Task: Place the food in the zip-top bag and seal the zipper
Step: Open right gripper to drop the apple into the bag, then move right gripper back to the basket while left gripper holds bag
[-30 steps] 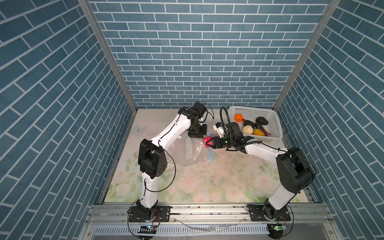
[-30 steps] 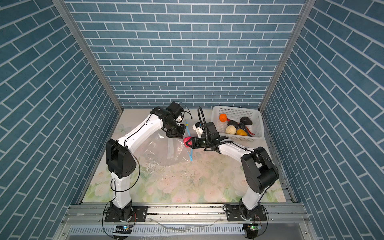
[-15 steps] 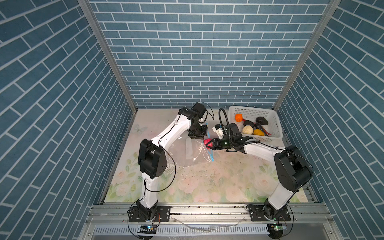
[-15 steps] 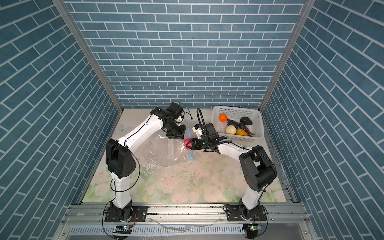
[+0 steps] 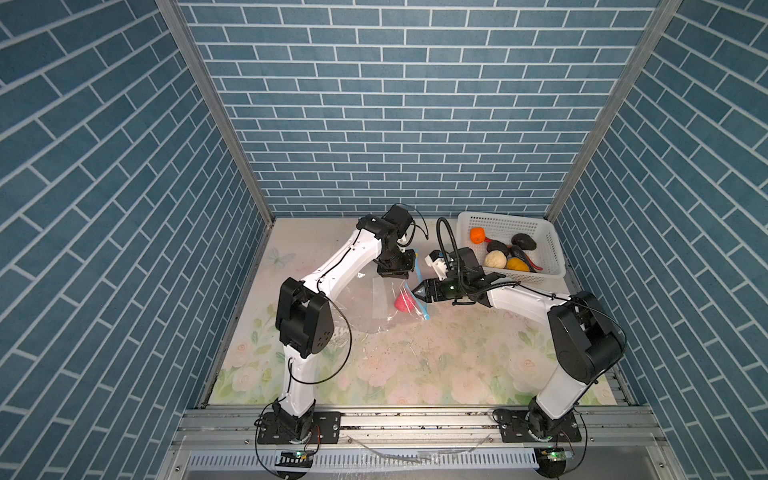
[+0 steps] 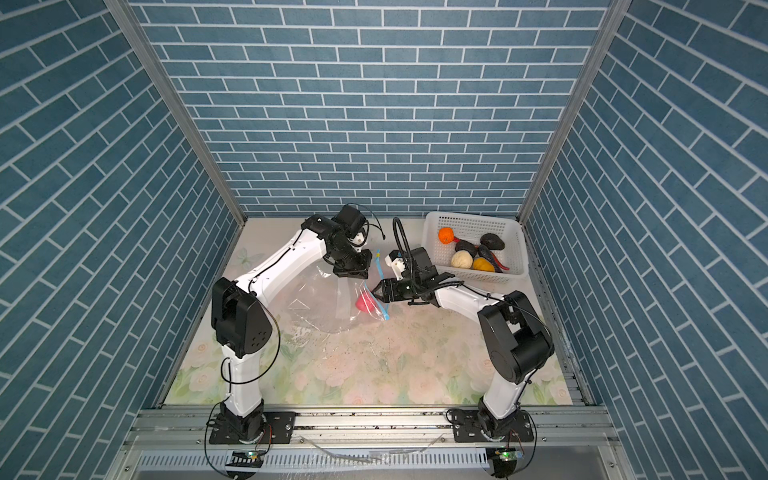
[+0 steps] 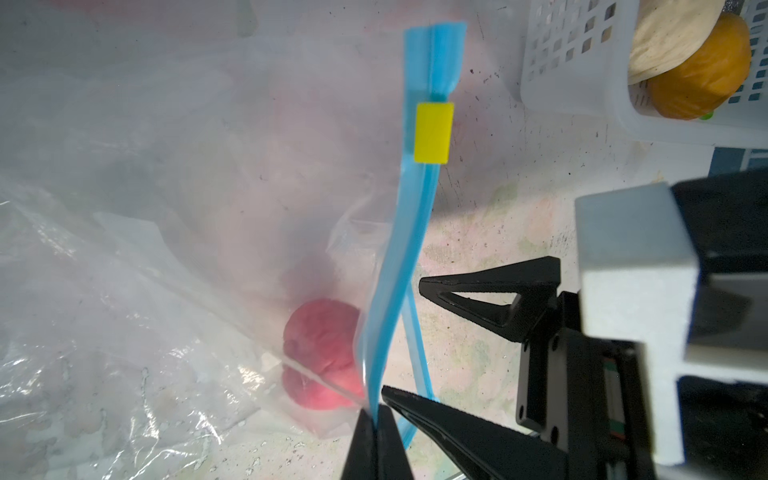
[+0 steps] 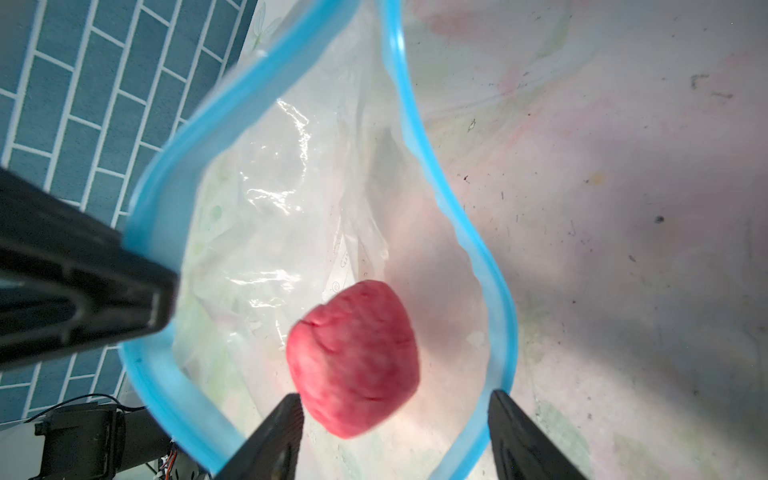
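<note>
On the floral worktop the clear zip-top bag lies with its mouth held up by the left claw, clamped on the blue zipper, while the right claw waits, jaws apart, at that mouth, the pink food lying inside the bag.

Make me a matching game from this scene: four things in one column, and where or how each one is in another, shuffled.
Things
1. pink roundish toy food
2. round orange toy food
3. left tool
4. right tool

States
A. open, at the bag's mouth
B. in the white perforated plastic basket
C. shut on the light blue zipper strip
D. inside the clear crinkly plastic bag

Pairs: 1-D, 2-B, 3-C, 4-A
</note>
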{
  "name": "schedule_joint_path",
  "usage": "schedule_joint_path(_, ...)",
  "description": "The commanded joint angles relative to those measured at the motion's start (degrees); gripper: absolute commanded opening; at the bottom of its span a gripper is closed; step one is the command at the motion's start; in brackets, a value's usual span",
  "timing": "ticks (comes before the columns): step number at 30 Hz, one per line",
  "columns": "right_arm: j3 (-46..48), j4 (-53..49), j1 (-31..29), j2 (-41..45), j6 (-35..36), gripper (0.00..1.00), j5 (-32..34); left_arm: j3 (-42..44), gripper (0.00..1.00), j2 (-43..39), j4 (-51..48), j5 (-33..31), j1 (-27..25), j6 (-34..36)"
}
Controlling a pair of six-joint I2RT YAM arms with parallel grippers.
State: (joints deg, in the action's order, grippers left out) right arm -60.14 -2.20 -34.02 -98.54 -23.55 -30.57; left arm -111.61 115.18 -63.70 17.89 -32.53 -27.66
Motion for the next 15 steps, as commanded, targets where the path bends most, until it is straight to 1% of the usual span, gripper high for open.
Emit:
schedule_joint_path(1, -0.8, -1.0, -0.3, 0.4, 1.4, 0.71, 0.8, 0.5, 0.00, -1.7, -0.2, 0.1, 0.1, -0.2)
schedule_joint_path(6, -0.8, -1.3, -0.3, 0.6, 1.4, 0.71, 1.1, 0.7, 0.00, -1.8, -0.1, 0.0, 0.1, -0.2)
schedule_joint_path(15, -1.2, -3.5, -0.2, 4.0, 1.9, 0.70, 3.3, 0.9, 0.00, -1.9, -0.5, -0.7, 0.0, 0.3)
